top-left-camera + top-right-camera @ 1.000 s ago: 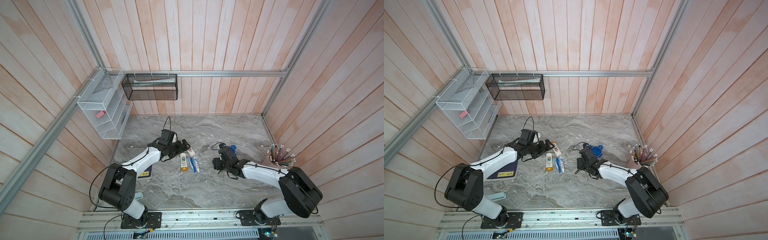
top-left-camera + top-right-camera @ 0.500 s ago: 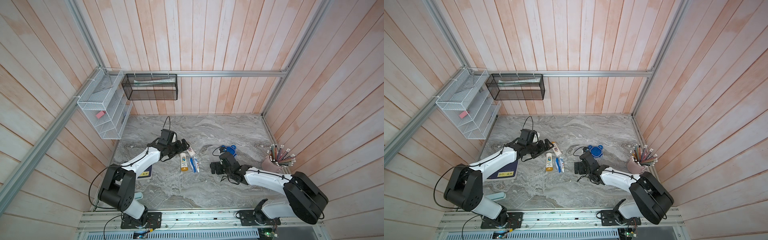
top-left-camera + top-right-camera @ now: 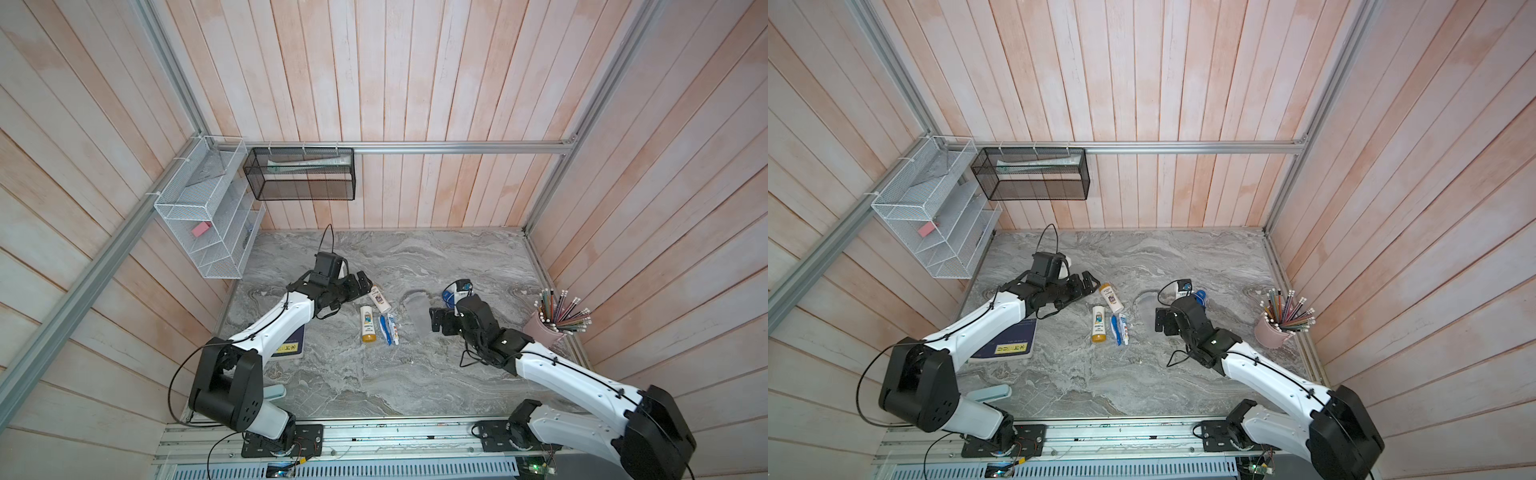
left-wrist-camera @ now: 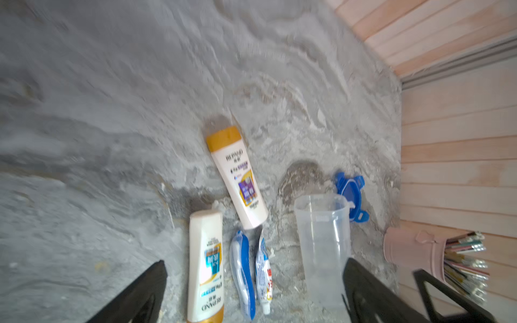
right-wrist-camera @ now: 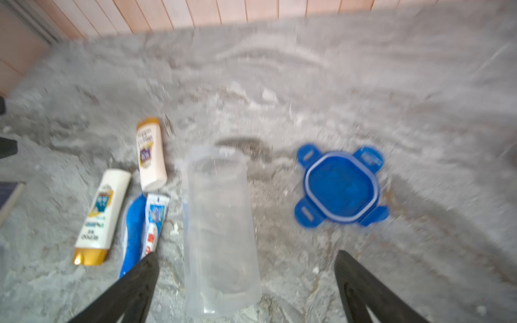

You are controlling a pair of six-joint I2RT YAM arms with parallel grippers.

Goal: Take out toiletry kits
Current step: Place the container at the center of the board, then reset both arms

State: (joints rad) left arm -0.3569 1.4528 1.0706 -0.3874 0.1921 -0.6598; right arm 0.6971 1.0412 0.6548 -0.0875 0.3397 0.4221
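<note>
The task looks finished: the two white bottles (image 5: 99, 215), blue toothbrush (image 5: 131, 229) and toothpaste tube (image 5: 155, 221) lie out just beside the empty, tipped-over clear container (image 5: 221, 232), while the left gripper (image 3: 363, 284) and right gripper (image 3: 437, 326) both gape wide, holding nothing.

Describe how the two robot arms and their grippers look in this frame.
Both the left arm and right arm have white link shells and black joint housings; the large base joints show small holes. Thin black cables run along each. The left gripper and right gripper are black, with flat tapering fingers.
</note>
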